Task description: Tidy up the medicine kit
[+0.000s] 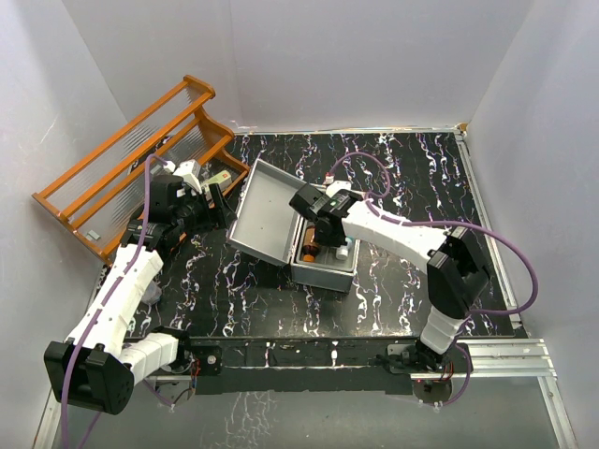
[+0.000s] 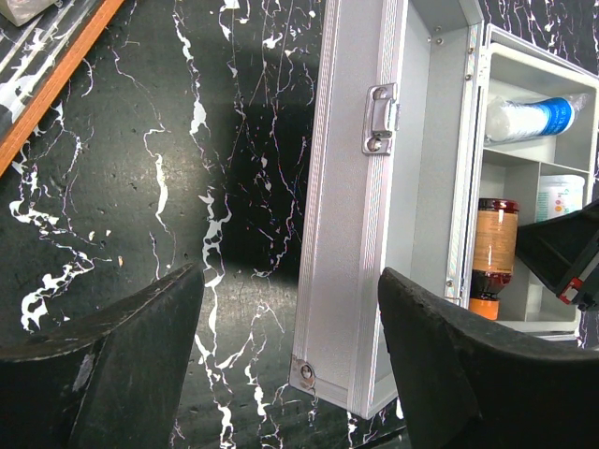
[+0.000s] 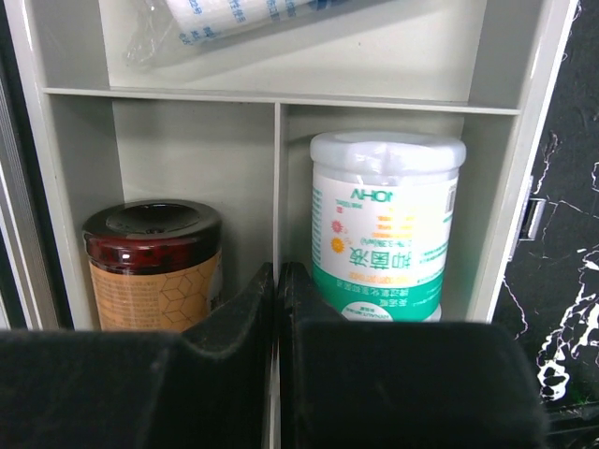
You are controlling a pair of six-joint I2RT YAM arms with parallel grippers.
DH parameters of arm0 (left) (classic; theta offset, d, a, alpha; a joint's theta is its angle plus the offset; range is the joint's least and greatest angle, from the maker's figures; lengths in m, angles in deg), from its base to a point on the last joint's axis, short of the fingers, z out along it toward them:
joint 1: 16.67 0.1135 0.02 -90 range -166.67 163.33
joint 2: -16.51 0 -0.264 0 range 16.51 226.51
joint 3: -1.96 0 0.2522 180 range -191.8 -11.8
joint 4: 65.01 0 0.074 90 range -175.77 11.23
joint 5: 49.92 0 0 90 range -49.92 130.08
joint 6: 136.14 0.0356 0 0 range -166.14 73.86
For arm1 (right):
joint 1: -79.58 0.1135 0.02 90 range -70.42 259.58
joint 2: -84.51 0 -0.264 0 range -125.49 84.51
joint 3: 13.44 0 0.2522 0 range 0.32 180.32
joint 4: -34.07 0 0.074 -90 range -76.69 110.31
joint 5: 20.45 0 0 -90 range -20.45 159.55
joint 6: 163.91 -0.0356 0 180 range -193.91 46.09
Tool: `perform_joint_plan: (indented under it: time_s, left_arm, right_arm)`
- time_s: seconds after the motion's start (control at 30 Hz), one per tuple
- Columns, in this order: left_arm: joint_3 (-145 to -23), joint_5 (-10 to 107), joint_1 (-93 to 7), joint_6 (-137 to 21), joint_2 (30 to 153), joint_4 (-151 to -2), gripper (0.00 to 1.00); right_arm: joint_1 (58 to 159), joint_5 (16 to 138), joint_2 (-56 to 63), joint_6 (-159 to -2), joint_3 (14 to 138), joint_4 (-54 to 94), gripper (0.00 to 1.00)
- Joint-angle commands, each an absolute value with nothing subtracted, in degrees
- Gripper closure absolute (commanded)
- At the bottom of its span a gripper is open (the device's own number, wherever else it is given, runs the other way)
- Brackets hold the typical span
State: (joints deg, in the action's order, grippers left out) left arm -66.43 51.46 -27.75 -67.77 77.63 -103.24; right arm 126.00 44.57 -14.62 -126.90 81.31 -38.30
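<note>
Medicine kit [image 1: 268, 217] lid up, L fingers [image 2: 122, 360] spread near its edge.

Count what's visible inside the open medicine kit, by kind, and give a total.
Brown bottle with orange cap: 1
White bottle with green label: 1
Plastic-wrapped white roll with blue band: 1
Total visible in the medicine kit: 3

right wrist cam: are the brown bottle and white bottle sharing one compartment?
No, a vertical divider stands between the brown bottle and the white bottle.
</note>
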Motion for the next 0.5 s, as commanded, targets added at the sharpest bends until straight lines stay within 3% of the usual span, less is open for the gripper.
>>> perform_joint_plan:
  time_s: [0.0,0.47]
  left_arm:
    - [-67.9,51.2,-27.7,-67.1,76.5,-104.3,0.26]
    - [-68.3,51.4,-27.7,-67.2,76.5,-104.5,0.26]
  right_arm:
    - [125.7,39.6,-12.1,-128.2,78.7,-31.4,1.00]
    - [125.3,48.0,-8.6,-126.8,76.1,-26.1,1.00]
